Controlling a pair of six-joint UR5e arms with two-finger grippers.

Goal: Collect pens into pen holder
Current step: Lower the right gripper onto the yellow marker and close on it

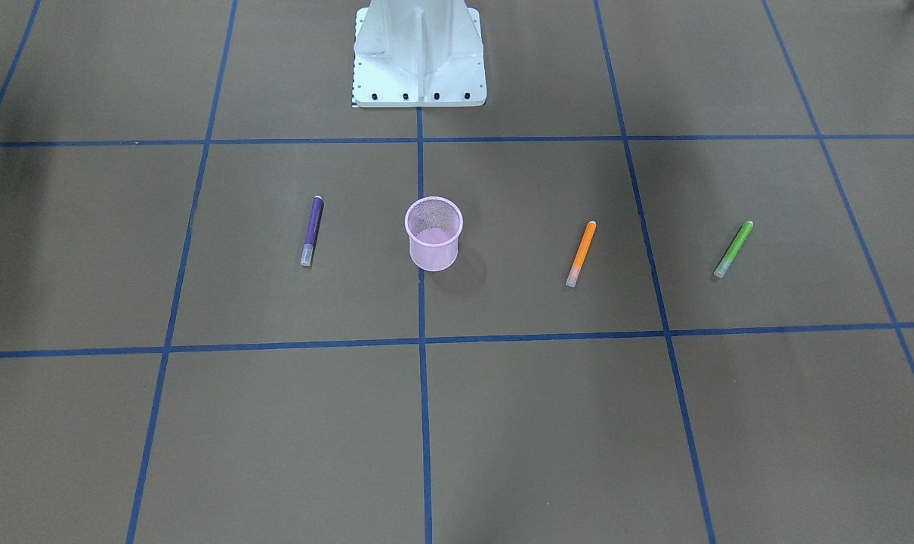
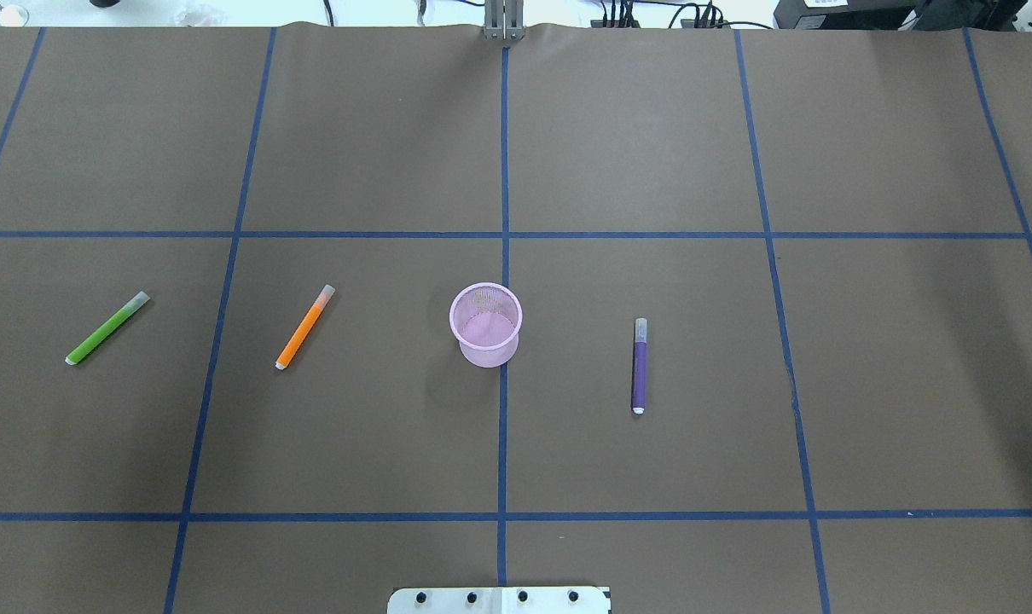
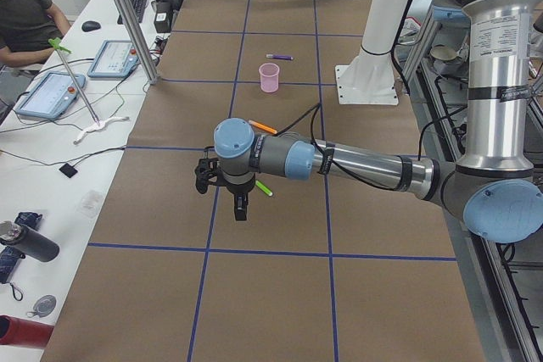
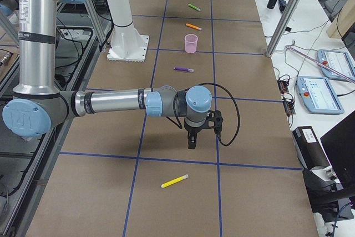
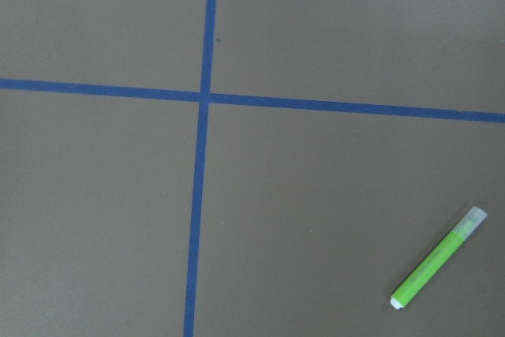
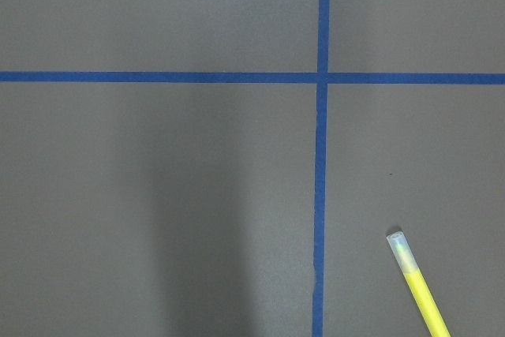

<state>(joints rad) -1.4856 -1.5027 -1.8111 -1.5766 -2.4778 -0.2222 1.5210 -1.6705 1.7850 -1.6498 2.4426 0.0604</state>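
- Left gripper (image 3: 241,212): seen mainly in the left side view, at frame centre, pointing down above the table (image 3: 280,294). Its fingers are spread.
- Green pen (image 3: 265,188): flat on the table just right of the left gripper in that view, partly hidden by the forearm and not touching the fingers. It lies at the lower right of the left wrist view (image 5: 438,258), pale cap uppermost. No fingers show there.
- Right gripper (image 4: 191,142): seen only in the right side view, just below frame centre, pointing down above the table. Its fingers are spread.
- Yellow pen (image 4: 175,181): flat on the table below and slightly left of the right gripper, apart from it. It sits at the lower right of the right wrist view (image 6: 418,286), cap uppermost, its lower end cut off by the frame edge.
- Pen holder (image 2: 486,351): pink mesh cup, upright at the centre of the overhead view on a blue tape line (image 2: 503,170). No pens are visible inside it.
- Orange pen (image 2: 305,327): flat and slanted, left of the holder in the overhead view, well apart from it.
- Purple pen (image 2: 640,365): flat and nearly vertical in the frame, right of the holder in the overhead view.
- White pedestal (image 1: 419,53): top centre of the front-facing view.
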